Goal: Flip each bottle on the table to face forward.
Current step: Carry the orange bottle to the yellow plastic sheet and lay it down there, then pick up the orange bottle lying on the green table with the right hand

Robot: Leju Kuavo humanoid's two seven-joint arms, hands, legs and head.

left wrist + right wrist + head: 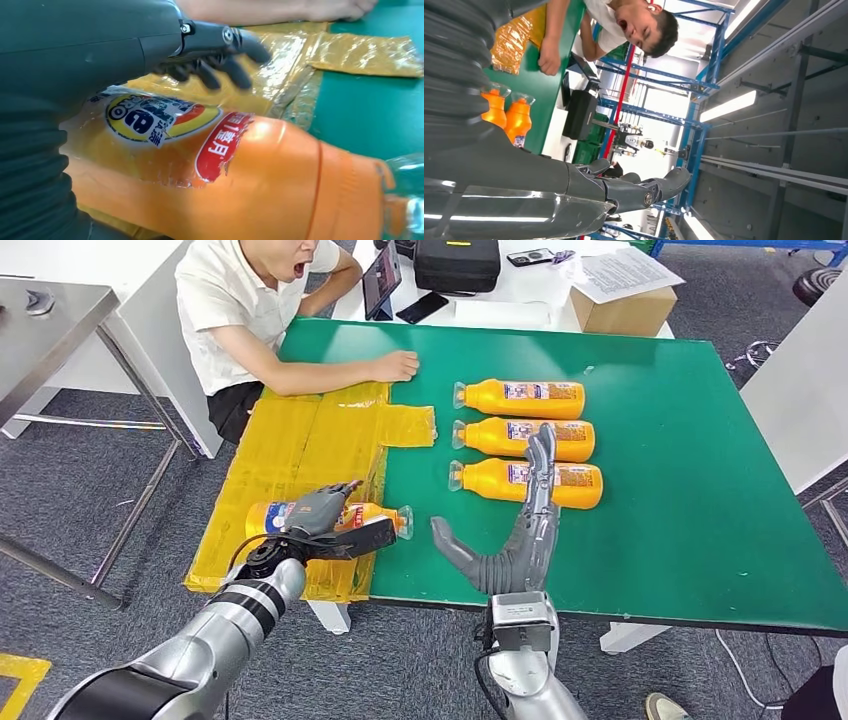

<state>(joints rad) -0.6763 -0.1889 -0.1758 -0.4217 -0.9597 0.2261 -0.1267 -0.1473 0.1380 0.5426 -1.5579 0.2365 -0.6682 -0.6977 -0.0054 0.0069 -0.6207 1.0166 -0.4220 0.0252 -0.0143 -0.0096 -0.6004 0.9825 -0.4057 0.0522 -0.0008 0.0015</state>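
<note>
Your left hand grips the orange plastic bottle with the colourful label, lower left of centre in the head view, over the yellow taped sheet at the green bench edge. Its long axis runs left-right, clear cap pointing right toward your right hand, which is open, fingers spread, empty. Three more orange bottles lie in a row beyond that hand, caps left.
</note>
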